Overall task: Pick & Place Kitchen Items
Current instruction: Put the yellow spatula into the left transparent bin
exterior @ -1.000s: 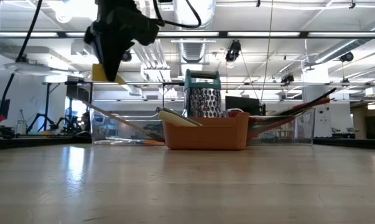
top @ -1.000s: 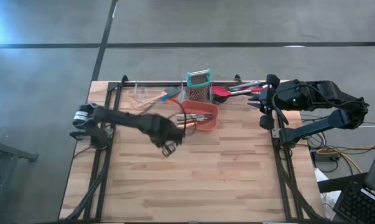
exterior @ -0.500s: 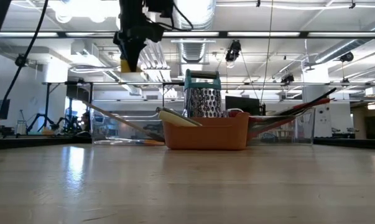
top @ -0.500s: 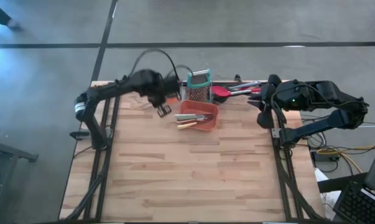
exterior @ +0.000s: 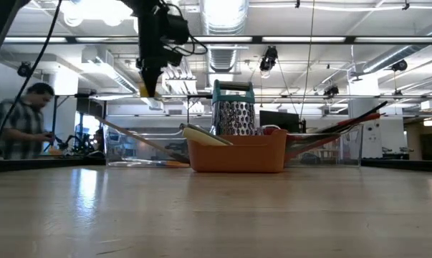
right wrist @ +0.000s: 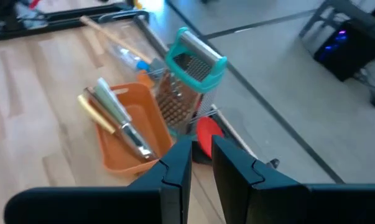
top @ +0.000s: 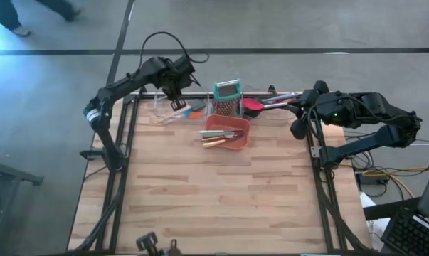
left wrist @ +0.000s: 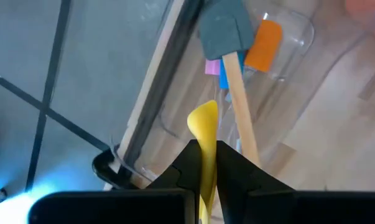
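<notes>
My left gripper (top: 177, 104) hovers high over a clear tray (top: 166, 110) at the table's far left and is shut on a yellow utensil (left wrist: 204, 124). In the tray lie a grey spatula with a wooden handle (left wrist: 227, 43) and orange (left wrist: 263, 43), pink and blue scrapers. The red-orange bin (top: 227, 134) holds a yellow-handled knife (right wrist: 97, 112) and grey utensils. My right gripper (top: 297, 129) waits by the right edge, its fingers a narrow gap apart and empty. A red spoon (top: 253, 105) and dark utensils lie to the right of the grater. My left gripper pinches the yellow utensil (left wrist: 205, 157) between its two fingers, coming from above and pointing down. The utensil runs along the fingers and its rounded end (left wrist: 203, 115) sticks out past the fingertips. It is lifted clear, above the clear tray (exterior: 130, 154).
A teal-framed box grater (top: 227, 98) stands just behind the bin. A second clear tray (top: 279, 99) with utensils lies at the far right. A black rail runs along the far edge. Bare wood fills the near half. A person (exterior: 22, 118) stands in the room beyond.
My left gripper has swung from the middle of the table, left of the bin, toward the far left corner, carrying the yellow utensil and staying shut on it. It now stands over the clear tray. A person has walked into the low view.
</notes>
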